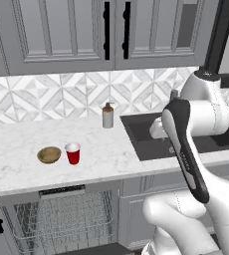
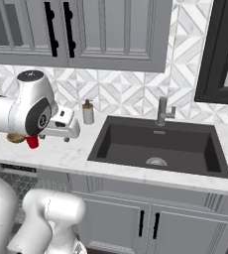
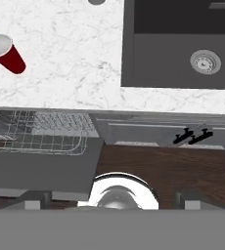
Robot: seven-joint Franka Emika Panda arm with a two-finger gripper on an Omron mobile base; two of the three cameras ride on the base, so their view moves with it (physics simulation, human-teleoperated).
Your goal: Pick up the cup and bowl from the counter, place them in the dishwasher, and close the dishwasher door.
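Two task items sit side by side on the counter in your left base view: the bowl and the cup, the cup just to the bowl's right, both near the counter's front edge and upright. Straight below them the dishwasher stands open, its wire rack showing under the dark control strip. In your hand view you see the dishwasher door folded down flat, its dark inner face up, with the rack above it in that picture and the cup near the left edge, on the marble.

Your gripper hangs out in front of the cabinets, over the floor, well apart from the cup and bowl; its two finger tips stand wide apart at the bottom corners of the hand view, with nothing between them.

Further back, a soap dispenser stands near the counter's back edge, beside the sink, whose faucet rises behind the basin.
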